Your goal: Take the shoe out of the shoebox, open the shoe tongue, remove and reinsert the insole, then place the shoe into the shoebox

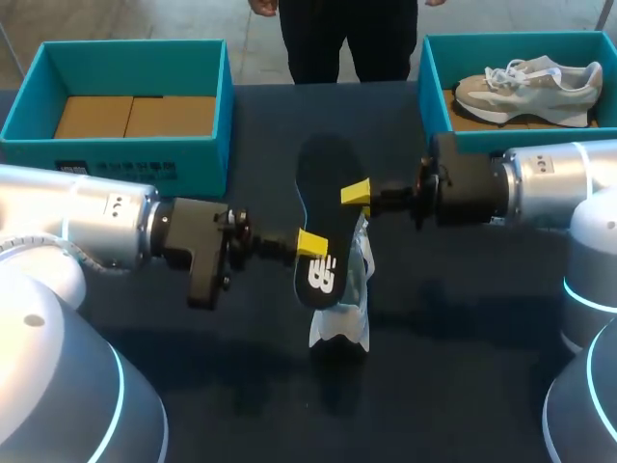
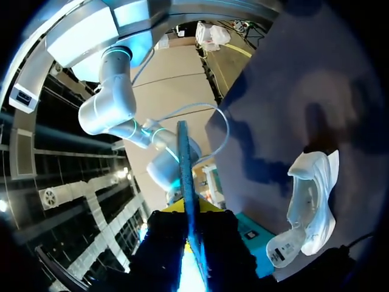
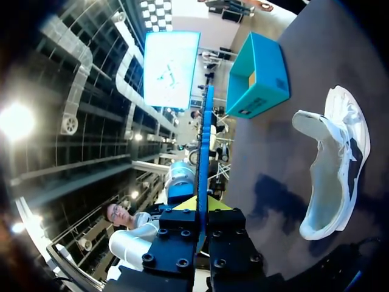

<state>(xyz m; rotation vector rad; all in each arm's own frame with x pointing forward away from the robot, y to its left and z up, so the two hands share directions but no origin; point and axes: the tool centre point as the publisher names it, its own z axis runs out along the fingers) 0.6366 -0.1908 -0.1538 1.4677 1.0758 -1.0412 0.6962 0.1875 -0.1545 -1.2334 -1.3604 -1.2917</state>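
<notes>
A black insole (image 1: 323, 222) hangs in the air over the middle of the table, between my two grippers. My right gripper (image 1: 355, 193) is shut on one long edge of it; in the right wrist view the insole (image 3: 203, 158) stands edge-on, pinched between the yellow tips (image 3: 200, 204). My left gripper (image 1: 310, 243) is at the opposite edge. There the insole (image 2: 185, 176) lies between its fingers (image 2: 193, 210) with a thin lit gap on one side. The white shoe (image 1: 339, 323) lies on the dark table under the insole, upright on its sole (image 2: 313, 201) (image 3: 337, 164).
A teal shoebox (image 1: 429, 77) at the back right holds a second light sneaker (image 1: 530, 87). Another teal box (image 1: 125, 145) with a cardboard floor stands at the back left (image 3: 258, 79). A person stands beyond the far edge, not touching the table.
</notes>
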